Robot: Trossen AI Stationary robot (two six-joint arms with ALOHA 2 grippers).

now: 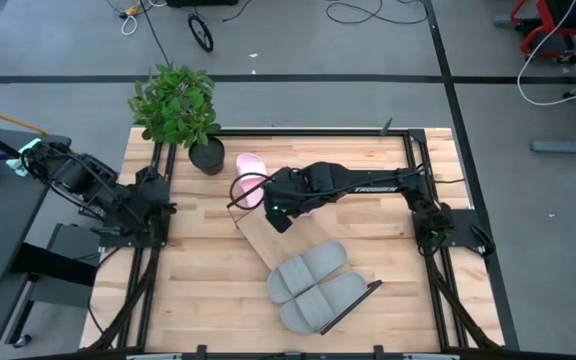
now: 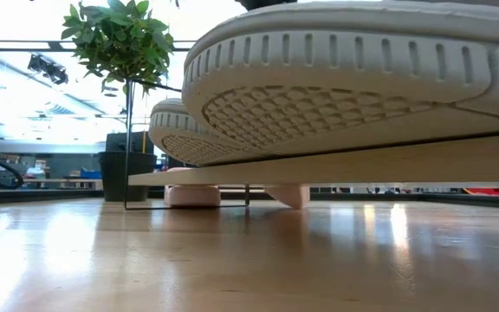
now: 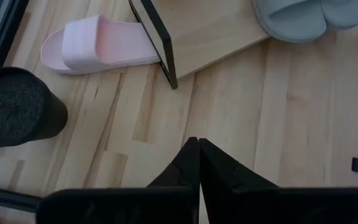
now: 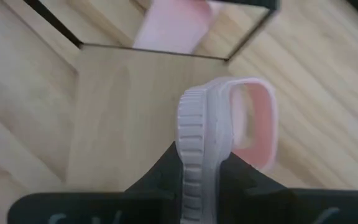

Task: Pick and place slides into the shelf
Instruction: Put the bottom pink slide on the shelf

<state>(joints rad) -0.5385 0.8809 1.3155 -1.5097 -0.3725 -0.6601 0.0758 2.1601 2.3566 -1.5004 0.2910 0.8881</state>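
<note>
Gripping a pale pink slide (image 4: 225,134) on edge between its two dark fingers, the right gripper (image 4: 201,171) hangs over the bare end of the shelf (image 1: 258,238), the long light-wood board that lies slantwise across the middle of the table (image 1: 368,280). From the right wrist view the held slide stands on its side, its ribbed sole rim turned toward the camera and its pink inner face turned away, above the board near the thin dark wire frame at that end. A second pale pink slide (image 3: 98,43) lies flat on the tabletop just beyond that frame, close to the black pot of a green plant (image 1: 178,105) at the table's far left corner. Two grey slides (image 1: 313,285) sit side by side on the other end of the shelf, soles down, touching each other; the low view shows their ribbed soles resting on the board's edge. The left gripper (image 3: 197,165) waits at the table's left edge, its fingers pressed together with nothing between them, pointed toward the shelf and well apart from it.
</note>
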